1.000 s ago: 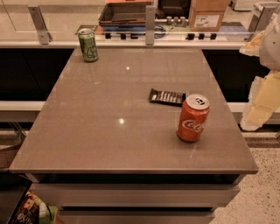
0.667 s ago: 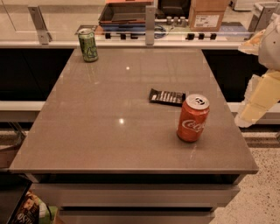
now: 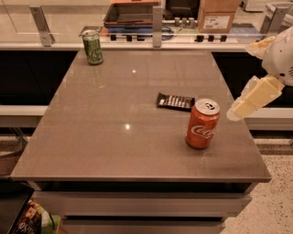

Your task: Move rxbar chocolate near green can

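Observation:
The rxbar chocolate is a flat black wrapper with white lettering, lying flat on the grey table right of centre. The green can stands upright at the table's far left corner, well apart from the bar. My gripper is on the cream arm that reaches in from the right edge of the view. It hangs just off the table's right side, to the right of the bar, and holds nothing that I can see.
A red Coca-Cola can stands upright just in front of and right of the bar, between it and the gripper. Behind the table runs a counter with a dark tray, a cardboard box and metal posts.
The arm and gripper have moved left, closer to the table's right edge. The bar and both cans have not moved.

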Controlling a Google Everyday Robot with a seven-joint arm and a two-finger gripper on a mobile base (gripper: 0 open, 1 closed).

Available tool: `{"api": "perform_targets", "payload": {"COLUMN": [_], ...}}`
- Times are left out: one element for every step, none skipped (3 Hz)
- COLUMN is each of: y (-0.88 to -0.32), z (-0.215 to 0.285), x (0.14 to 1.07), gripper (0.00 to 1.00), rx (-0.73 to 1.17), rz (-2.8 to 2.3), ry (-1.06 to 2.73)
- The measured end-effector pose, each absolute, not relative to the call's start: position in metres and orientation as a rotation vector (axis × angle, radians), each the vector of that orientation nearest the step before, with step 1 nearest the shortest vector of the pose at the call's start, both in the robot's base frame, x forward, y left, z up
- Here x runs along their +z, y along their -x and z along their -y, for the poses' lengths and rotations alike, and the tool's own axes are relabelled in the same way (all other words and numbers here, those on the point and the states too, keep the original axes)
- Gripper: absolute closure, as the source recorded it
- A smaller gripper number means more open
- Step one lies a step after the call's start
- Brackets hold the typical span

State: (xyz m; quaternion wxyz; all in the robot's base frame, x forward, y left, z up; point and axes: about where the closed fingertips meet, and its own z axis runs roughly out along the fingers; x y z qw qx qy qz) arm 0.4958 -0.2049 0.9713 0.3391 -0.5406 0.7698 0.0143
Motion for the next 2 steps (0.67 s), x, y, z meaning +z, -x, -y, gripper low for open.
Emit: {"api": "perform_targets", "payload": {"y": [-0.521, -0.542], "z": [0.215, 0.225], "x": [0.967, 0.954], "gripper": [0.00, 0.00], "rx": [0.050, 0.070], "rz": [-1.951, -1.929], "ry": [1.324, 1.261]}}
